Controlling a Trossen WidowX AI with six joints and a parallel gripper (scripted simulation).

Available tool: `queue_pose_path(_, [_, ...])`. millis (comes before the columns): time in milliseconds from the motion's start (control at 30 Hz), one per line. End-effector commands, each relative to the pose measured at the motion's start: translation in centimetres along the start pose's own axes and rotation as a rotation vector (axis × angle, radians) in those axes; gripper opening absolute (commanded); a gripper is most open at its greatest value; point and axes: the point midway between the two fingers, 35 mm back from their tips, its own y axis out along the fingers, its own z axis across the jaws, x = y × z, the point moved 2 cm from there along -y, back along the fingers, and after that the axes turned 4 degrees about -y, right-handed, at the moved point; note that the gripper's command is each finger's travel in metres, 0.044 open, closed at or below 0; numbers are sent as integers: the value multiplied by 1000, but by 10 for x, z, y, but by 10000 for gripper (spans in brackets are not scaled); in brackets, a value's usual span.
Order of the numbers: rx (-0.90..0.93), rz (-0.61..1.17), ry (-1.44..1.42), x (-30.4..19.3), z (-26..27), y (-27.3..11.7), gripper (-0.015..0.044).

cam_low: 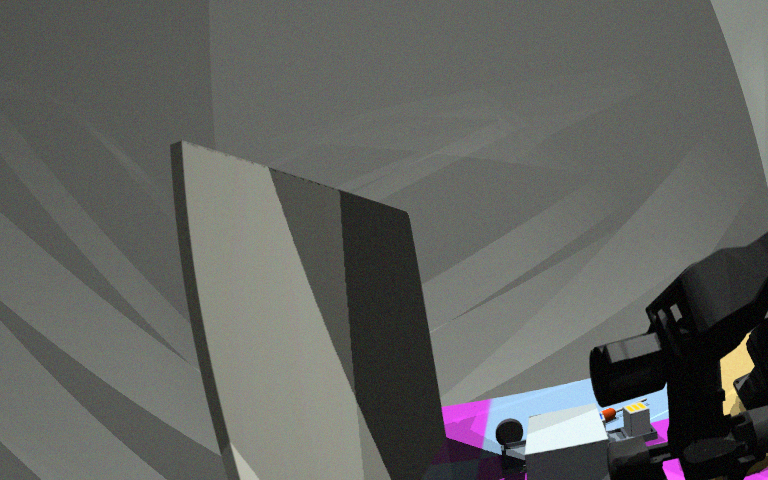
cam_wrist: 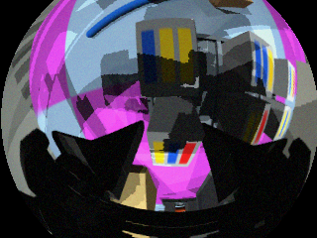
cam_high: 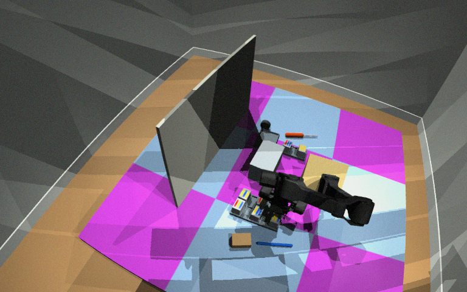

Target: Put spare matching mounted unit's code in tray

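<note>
Yellow, blue and red stripes mark the spare block point(cam_wrist: 172, 153), in the wrist view between the fingertips, at the rack point(cam_high: 249, 220). The gripper point(cam_high: 281, 208) point(cam_low: 685, 452) point(cam_wrist: 172, 126) is parted and unladen. Judged: descent must keep one finger either side. Code match: undetermined; the unit's back is unseen.

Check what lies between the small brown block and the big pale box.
A dark rack holding striped blocks; the top view shows it.
</note>
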Motion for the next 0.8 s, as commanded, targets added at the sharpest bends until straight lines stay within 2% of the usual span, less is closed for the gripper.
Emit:
queue_pose_path(0, [-3, -9, 1, 1, 2, 3, 300])
queue_pose_path(200, [-3, -9, 1, 1, 2, 3, 300])
queue_pose_path(367, [-1, -3, -1, 0, 1, 3, 169])
queue_pose_path(600, [-1, -3, -1, 0, 1, 3, 122])
queue_pose_path(767, [-1, -3, -1, 0, 1, 3, 0])
